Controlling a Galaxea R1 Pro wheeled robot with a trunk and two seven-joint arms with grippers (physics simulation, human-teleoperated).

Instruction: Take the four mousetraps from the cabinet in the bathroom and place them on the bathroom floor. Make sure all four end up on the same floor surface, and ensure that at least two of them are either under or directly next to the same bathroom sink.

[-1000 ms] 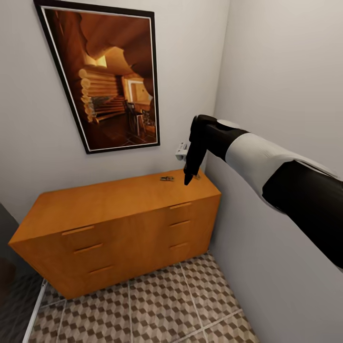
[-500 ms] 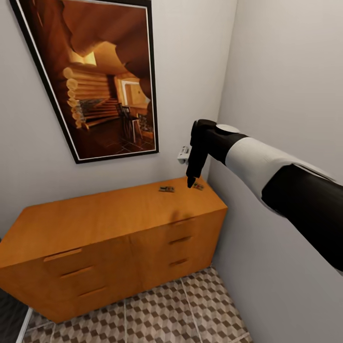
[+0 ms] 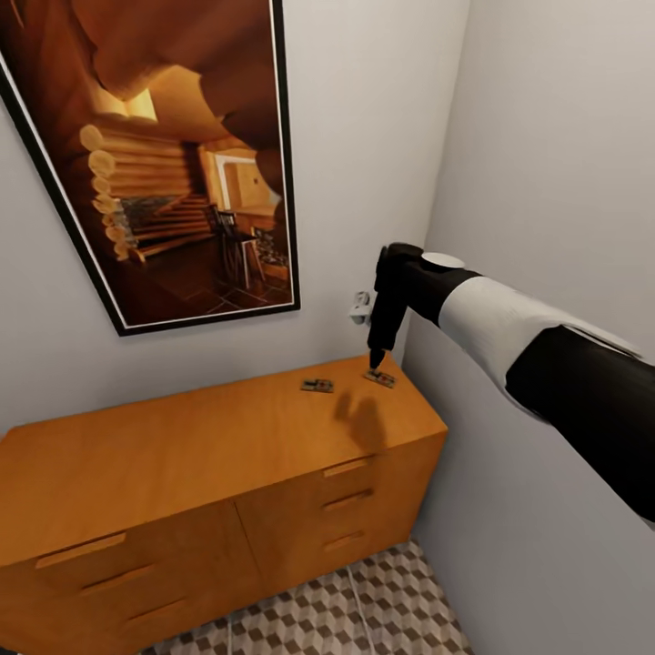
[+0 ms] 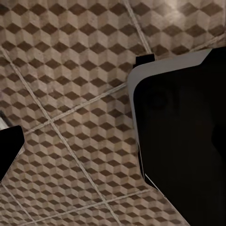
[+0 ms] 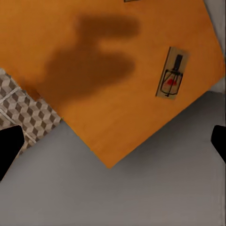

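Two mousetraps lie flat on the cabinet [image 3: 227,437] top, toward its rear right corner. The near trap [image 3: 380,377] sits close to the right end, beside the side wall; the right wrist view shows it [image 5: 172,72] with wire parts and a red mark. The second trap [image 3: 317,386] lies a little to its left, apart from it. The other two traps cannot be located.

The right tool [image 3: 373,362] hangs point-down well above the cabinet top, not yet over the near trap. In the right wrist view its two dark fingertips [image 5: 8,149] stand at opposite edges of the frame, well apart: the tool is released and holds nothing. The trap lies off the midline between them, toward one finger. The left wrist view looks down on the patterned floor [image 4: 70,94] and a dark, pale-edged part of the robot; the state of the left tool cannot be told.

Step in hand, by judgement: alignment over the near trap before descent.

Risks from here:
- The trap is thin and flat. Fingers closing on it may skid over it, or pinch one edge and flip it.
- Off-centre descent would push the trap toward the corner, where it could drop off the cabinet edge.
- The side wall is close to the wrist; contact could deflect the approach.
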